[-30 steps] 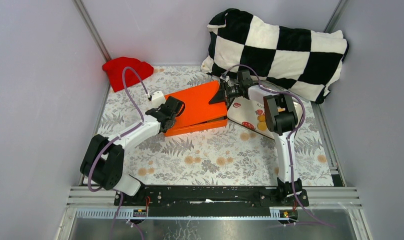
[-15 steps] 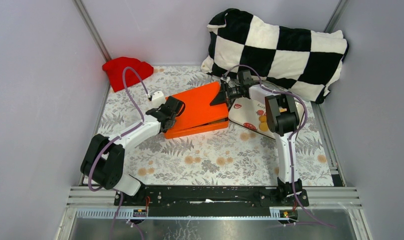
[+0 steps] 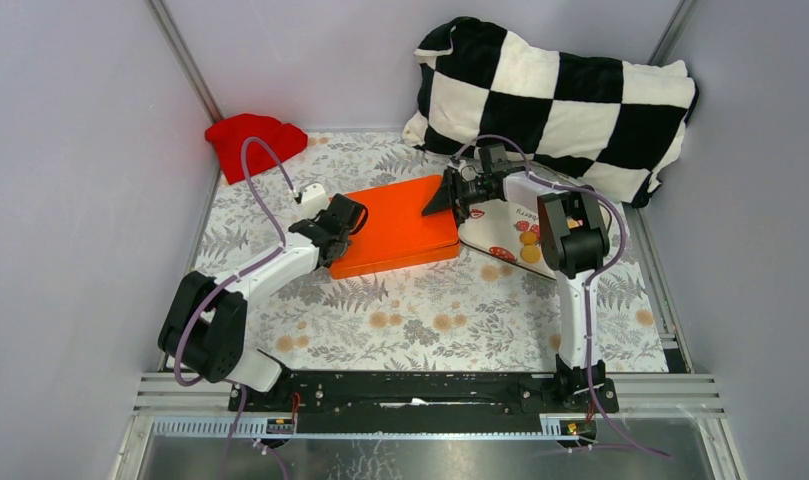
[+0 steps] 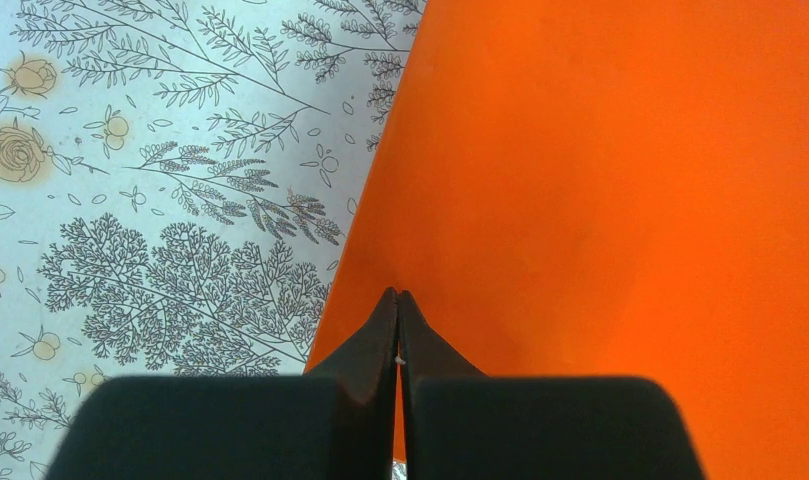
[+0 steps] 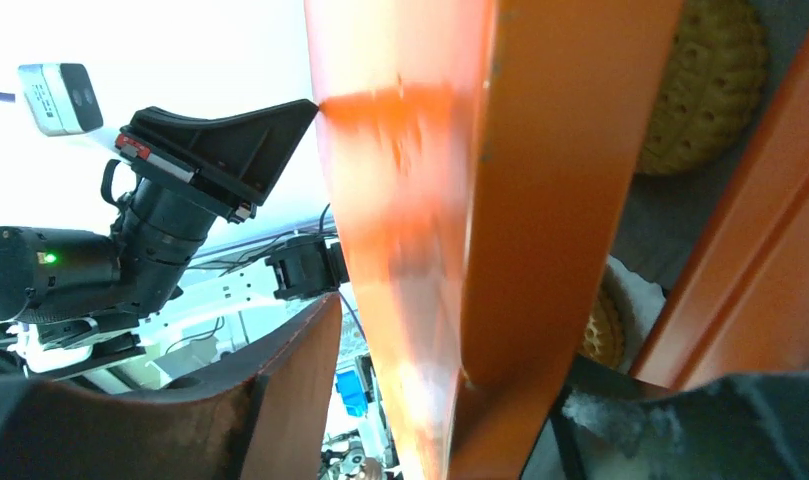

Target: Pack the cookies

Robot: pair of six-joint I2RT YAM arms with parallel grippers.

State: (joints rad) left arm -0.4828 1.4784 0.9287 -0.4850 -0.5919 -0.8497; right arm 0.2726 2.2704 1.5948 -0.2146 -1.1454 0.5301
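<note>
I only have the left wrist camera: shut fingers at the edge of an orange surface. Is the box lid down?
Observer: From above, the orange box has its lid still raised at the right end.
Operator: Where is the right gripper?
Observer: The right gripper is at the box's far right corner, jaws open, with the lid's edge between them.
Operator: Any cookies outside the box?
Observer: No, the golden rounds on the white tray just right of the box are printed fruit.
</note>
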